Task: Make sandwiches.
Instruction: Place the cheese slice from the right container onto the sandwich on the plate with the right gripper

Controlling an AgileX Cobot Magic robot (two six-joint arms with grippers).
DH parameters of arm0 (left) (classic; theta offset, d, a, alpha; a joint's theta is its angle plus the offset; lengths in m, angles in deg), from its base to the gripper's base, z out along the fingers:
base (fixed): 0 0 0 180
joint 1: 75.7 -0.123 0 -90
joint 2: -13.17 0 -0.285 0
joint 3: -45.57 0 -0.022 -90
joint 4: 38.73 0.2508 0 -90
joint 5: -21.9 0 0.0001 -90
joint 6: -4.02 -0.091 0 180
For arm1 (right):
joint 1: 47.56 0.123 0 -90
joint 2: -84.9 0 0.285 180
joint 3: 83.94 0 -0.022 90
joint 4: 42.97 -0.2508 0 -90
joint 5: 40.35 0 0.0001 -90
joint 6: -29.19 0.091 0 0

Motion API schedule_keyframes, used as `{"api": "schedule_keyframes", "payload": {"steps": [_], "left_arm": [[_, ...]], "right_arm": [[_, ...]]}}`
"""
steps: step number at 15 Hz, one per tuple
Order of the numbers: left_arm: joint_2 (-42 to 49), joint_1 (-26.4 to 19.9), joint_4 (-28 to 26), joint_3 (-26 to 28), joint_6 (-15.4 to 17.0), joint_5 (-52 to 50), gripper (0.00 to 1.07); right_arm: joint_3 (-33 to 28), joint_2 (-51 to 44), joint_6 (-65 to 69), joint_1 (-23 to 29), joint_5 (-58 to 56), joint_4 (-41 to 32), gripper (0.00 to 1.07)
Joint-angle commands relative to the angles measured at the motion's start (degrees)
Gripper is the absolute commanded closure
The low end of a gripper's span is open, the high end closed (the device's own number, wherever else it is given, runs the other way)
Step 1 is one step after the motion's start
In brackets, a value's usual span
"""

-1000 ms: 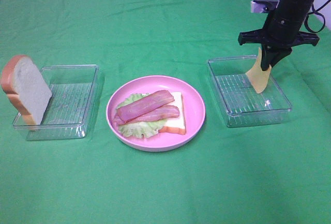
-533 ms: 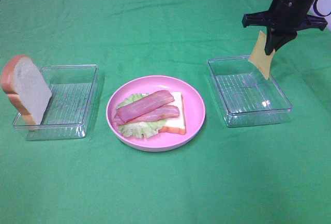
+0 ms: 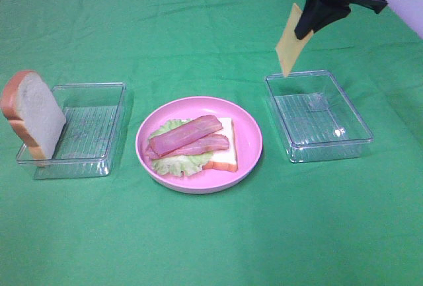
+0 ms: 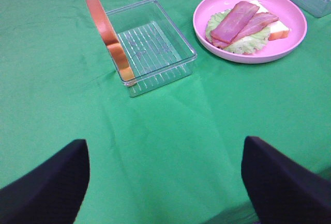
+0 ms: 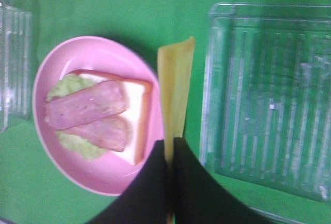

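Observation:
On the pink plate (image 3: pixel 248 160) lies one bread slice (image 3: pixel 225 157) topped with pale green lettuce (image 3: pixel 173 165) and two bacon strips (image 3: pixel 188 137). A second bread slice (image 3: pixel 30 111) leans upright against the left clear container (image 3: pixel 89 131). My right gripper (image 3: pixel 305 30) is shut on a yellow cheese square (image 3: pixel 289 41), which hangs in the air above the far left corner of the right container (image 3: pixel 317 114). The right wrist view shows the cheese (image 5: pixel 176 89) pinched between the closed fingers (image 5: pixel 155 172), beside the plate (image 5: pixel 46 79). My left gripper (image 4: pixel 165 182) hovers open above bare cloth.
Green cloth covers the whole table. The right container (image 5: pixel 269 94) holds nothing. In the left wrist view the bread slice (image 4: pixel 106 35) stands against the left container (image 4: pixel 155 48), with the plate (image 4: pixel 300 22) beyond it.
My right gripper has lifted the cheese square out of the right container and carried it up and to the left. Nothing else has moved.

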Motion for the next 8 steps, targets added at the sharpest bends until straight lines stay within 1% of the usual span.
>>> {"api": "schedule_keyframes", "payload": {"steps": [1,2,3,5,7,8], "left_arm": [[0.4,0.2,0.0,-0.1,0.2,-0.7,0.3],[0.4,0.2,0.0,-0.1,0.2,-0.7,0.3],[0.4,0.2,0.0,-0.1,0.2,-0.7,0.3],[0.4,0.2,0.0,-0.1,0.2,-0.7,0.3],[0.4,0.2,0.0,-0.1,0.2,-0.7,0.3],[0.4,0.2,0.0,-0.1,0.2,-0.7,0.3]], "right_arm": [[-3.0,-0.9,-3.3,6.8,1.5,-8.4,1.07],[-7.9,-0.9,-6.4,10.1,5.2,-15.0,1.07],[-9.7,-0.9,-8.3,11.2,6.8,-17.9,1.07],[-16.3,-0.9,-13.8,14.1,12.4,-26.2,1.07],[-22.5,-0.7,-18.6,15.4,17.5,-34.1,1.07],[-23.9,-0.6,-19.9,15.4,18.4,-36.2,1.07]]}}
